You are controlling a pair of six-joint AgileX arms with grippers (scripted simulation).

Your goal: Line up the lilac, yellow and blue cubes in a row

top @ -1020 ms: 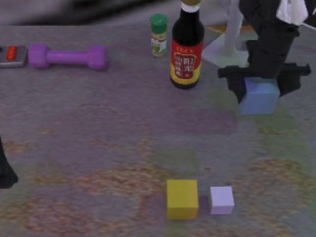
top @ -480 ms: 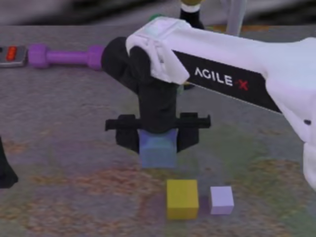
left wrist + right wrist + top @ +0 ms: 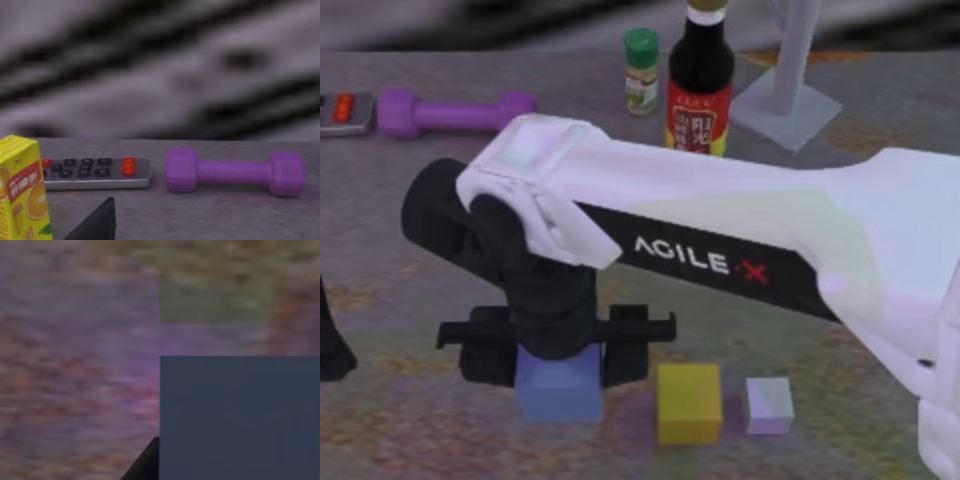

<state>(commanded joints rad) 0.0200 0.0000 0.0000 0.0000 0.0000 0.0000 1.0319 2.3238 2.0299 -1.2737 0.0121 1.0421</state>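
Blue cube [image 3: 558, 388] clamped in right gripper [image 3: 556, 350], beside yellow cube [image 3: 689, 402]

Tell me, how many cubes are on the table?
3, all in a row near the front edge: the blue cube on the left, held in the right gripper, the yellow cube in the middle, the lilac cube on the right. The arm could hide more.

The right arm [image 3: 720, 250], stretching across the middle of the top view, is showing "AGILE X" in white letters with a red X on its black band. The sauce bottle [image 3: 700, 85] at the upper middle is carrying a red label with characters too small for reading.
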